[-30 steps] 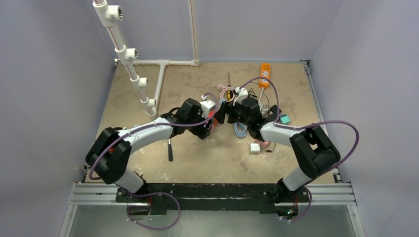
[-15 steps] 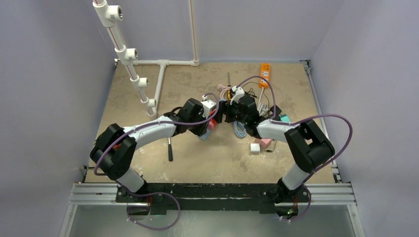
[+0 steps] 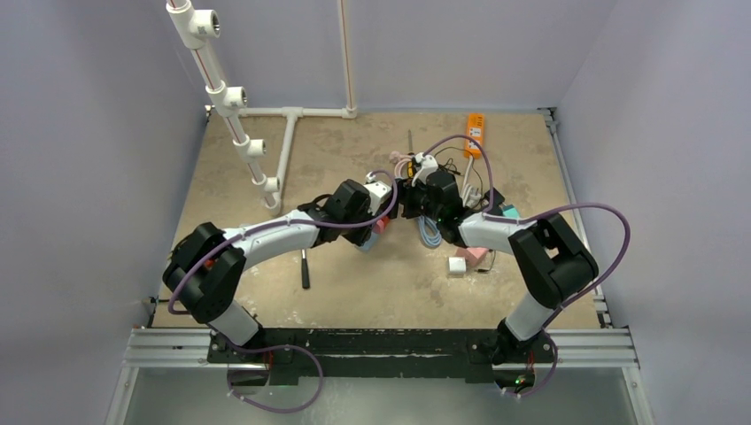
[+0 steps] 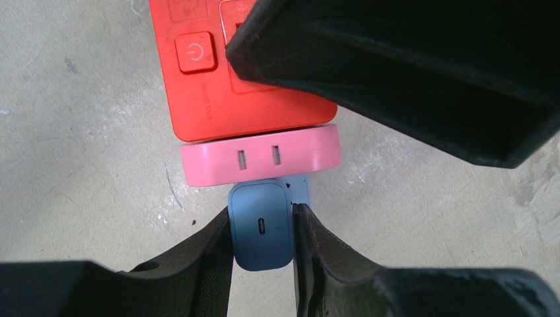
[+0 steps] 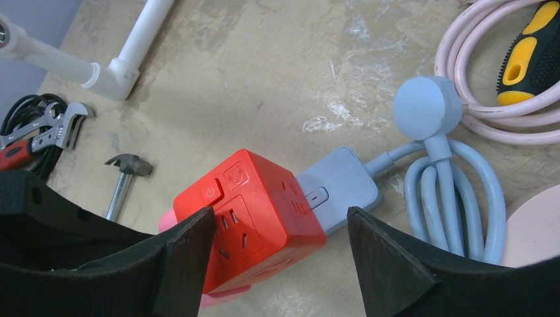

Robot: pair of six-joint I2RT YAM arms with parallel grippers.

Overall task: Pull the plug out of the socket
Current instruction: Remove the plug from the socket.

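Step in hand: grip set on plug, pull not yet begun.
- Red socket cube sat near worktop centre. Pink adapter lay against cube, blue plug butted against adapter.
- Left hand was clenched on plug's two sides.
- Right hand was spread, straddling cube; contact unclear.

Next, judged: right hand braces cube, left draws plug straight out.

Around: blue cable coil and grey-blue block crowded cube's other side. Hammer lay near.
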